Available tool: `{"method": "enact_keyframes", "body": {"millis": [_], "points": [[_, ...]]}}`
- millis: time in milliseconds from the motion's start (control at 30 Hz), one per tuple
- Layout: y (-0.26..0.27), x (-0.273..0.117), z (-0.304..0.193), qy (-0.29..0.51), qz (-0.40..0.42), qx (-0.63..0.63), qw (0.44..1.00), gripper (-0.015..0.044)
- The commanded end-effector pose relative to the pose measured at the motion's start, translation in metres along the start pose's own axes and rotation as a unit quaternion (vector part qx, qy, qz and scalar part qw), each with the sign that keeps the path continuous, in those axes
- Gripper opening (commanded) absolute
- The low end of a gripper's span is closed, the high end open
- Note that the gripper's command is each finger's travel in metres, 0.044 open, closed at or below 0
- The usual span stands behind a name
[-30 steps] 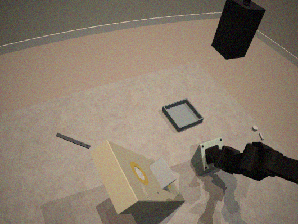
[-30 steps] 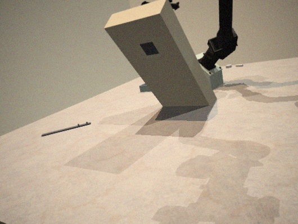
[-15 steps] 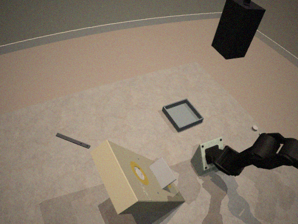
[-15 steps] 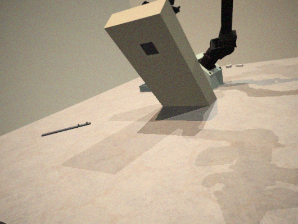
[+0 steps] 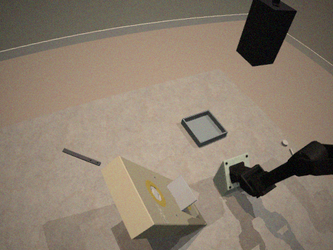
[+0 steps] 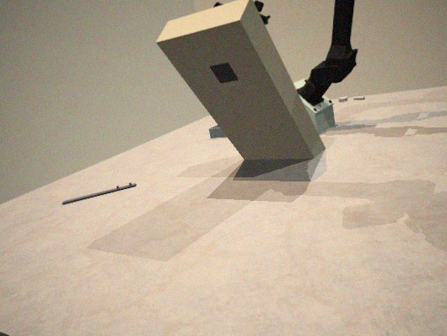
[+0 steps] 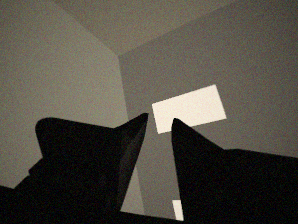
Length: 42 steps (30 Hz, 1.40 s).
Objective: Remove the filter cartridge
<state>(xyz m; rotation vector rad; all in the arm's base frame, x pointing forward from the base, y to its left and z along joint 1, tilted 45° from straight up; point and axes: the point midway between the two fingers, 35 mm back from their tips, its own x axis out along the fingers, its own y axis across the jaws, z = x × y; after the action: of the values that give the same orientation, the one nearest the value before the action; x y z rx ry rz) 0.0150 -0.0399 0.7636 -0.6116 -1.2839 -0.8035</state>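
The round pale cartridge [image 5: 155, 193] sits inside a yellow ring on the sloping face of the beige service panel [image 5: 138, 176] [image 6: 261, 101]; its slots are hard to make out. The panel's back faces the exterior view. The shallow dark-rimmed tray [image 5: 214, 139] [image 6: 218, 132] stands beyond it; no object shows on its floor. My gripper [image 7: 160, 120] is partly open, with an empty gap between its fingertips. It is away from the cartridge, raised in the air. Its fingertips are hidden in the top and exterior views.
A pale block [image 5: 182, 193] stands out from the panel's face beside the ring. A dark bar [image 5: 81, 157] [image 6: 99, 194] lies at the left. A large black block [image 5: 267, 32] hangs at the upper right. A small white disc [image 5: 284, 143] lies near the arm.
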Motion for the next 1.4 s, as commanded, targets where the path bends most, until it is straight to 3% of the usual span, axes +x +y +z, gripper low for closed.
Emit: {"method": "enact_keyframes", "body": {"millis": [0, 333, 700, 1033, 1367], "points": [[0.016, -0.012, 0.045, -0.082, 0.002, -0.037, 0.996, 0.0112], [0.077, -0.046, 0.103, -0.215, 0.055, -0.093, 0.971, 0.0112], [0.175, -0.1, 0.115, -0.319, 0.183, -0.14, 0.919, 0.0112], [0.271, -0.164, 0.06, -0.344, 0.36, -0.165, 0.852, 0.0112], [0.327, -0.232, -0.041, -0.275, 0.539, -0.16, 0.78, 0.0112]]}}
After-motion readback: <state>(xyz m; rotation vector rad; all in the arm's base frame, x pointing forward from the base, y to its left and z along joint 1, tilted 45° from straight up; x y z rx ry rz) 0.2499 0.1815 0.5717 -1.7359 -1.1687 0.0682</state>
